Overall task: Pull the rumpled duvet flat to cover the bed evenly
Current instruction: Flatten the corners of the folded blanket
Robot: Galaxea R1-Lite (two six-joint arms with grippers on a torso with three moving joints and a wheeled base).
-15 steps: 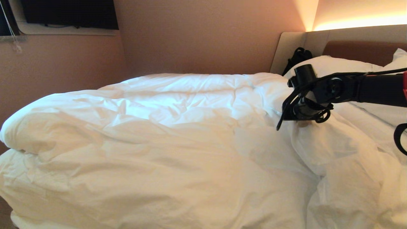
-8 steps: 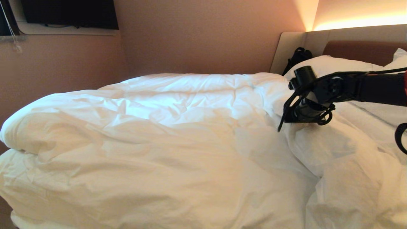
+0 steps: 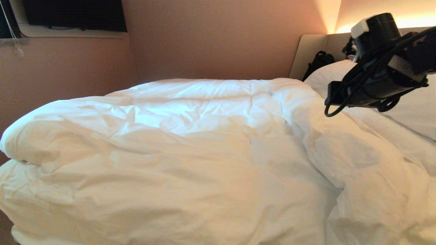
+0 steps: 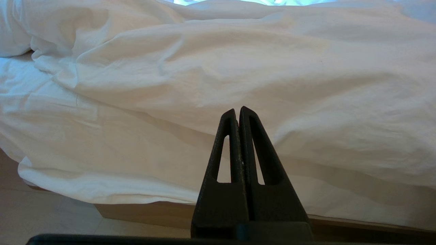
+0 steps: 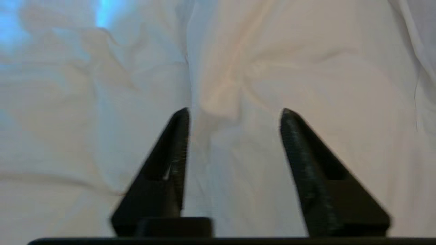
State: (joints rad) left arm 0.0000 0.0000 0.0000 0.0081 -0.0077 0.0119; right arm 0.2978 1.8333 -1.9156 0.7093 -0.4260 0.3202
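Left gripper: mine, parked low at the bedside, jaws clenched on nothing.
Duvet: heaped across the bed, bunched in a ridge toward the pillows.
Right gripper: mine, raised above that ridge, jaws released, nothing between them.
Step, as I judge: between pulls.
Next move: descend, pinch a fresh fold, draw it flat.

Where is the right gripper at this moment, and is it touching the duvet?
The right gripper is open and hangs clear above the duvet; in the head view its arm shows at the upper right, near the pillow and headboard.
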